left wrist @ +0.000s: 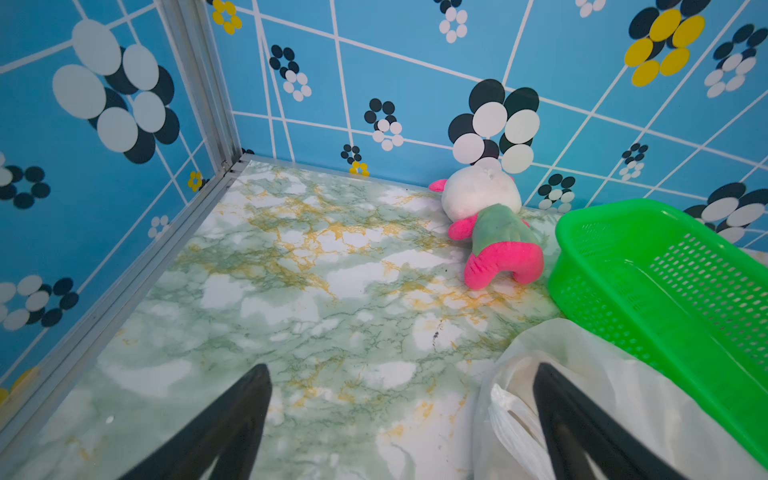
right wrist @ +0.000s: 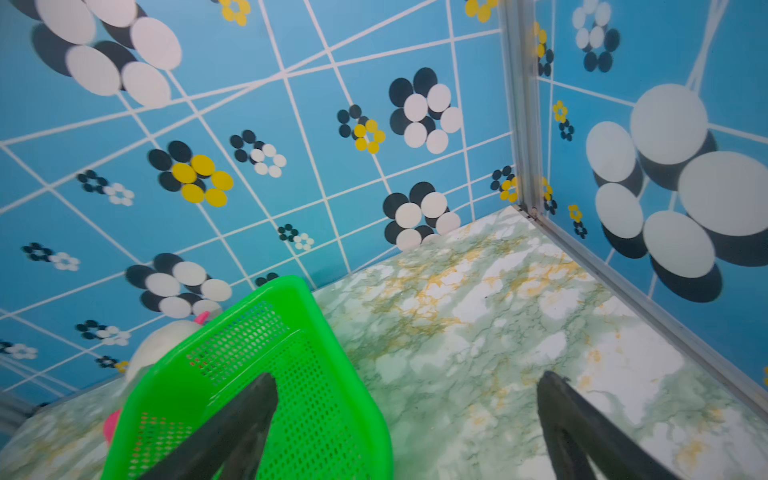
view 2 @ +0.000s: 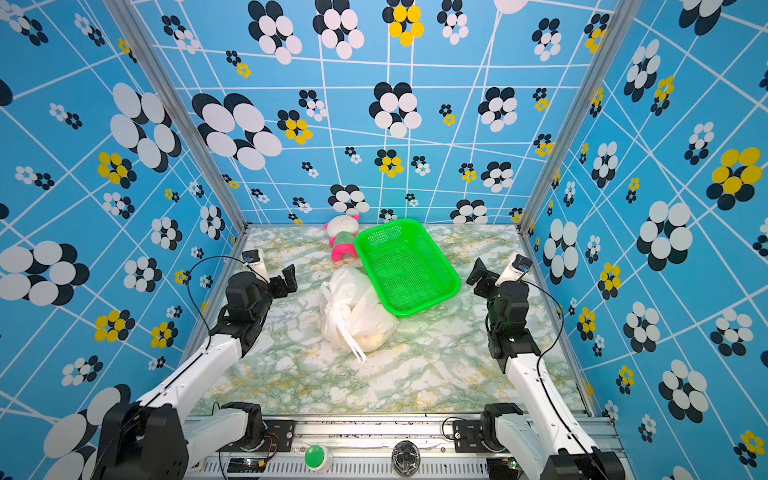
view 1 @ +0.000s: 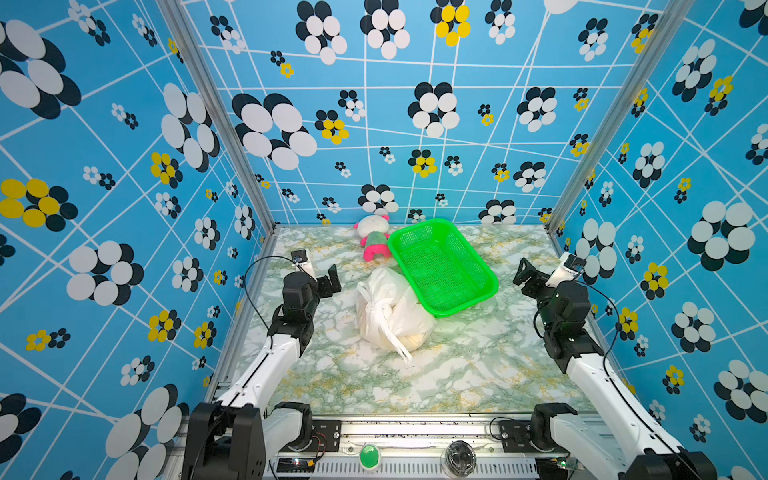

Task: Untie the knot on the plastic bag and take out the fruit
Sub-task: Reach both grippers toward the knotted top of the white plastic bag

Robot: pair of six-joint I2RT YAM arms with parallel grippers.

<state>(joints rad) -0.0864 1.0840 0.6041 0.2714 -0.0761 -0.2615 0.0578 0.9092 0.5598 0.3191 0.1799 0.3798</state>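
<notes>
The white plastic bag (view 1: 399,320) (view 2: 365,322) lies tied in the middle of the marbled table, touching the green basket's near-left side. Its knot (view 1: 376,309) (view 2: 340,309) faces up on the left part, one handle loop (view 1: 399,347) trailing toward the front. The fruit is hidden inside; only a yellowish tint shows through. My left gripper (view 1: 330,282) (view 2: 286,280) (left wrist: 401,370) hovers open just left of the bag (left wrist: 615,386), empty. My right gripper (view 1: 524,274) (view 2: 480,274) (right wrist: 408,375) stands open and empty, right of the basket.
An empty green mesh basket (view 1: 442,266) (view 2: 405,266) (left wrist: 665,282) (right wrist: 249,374) sits slanted behind and right of the bag. A white, pink and green plush doll (view 1: 372,239) (left wrist: 490,220) lies by the back wall. Blue patterned walls close in three sides.
</notes>
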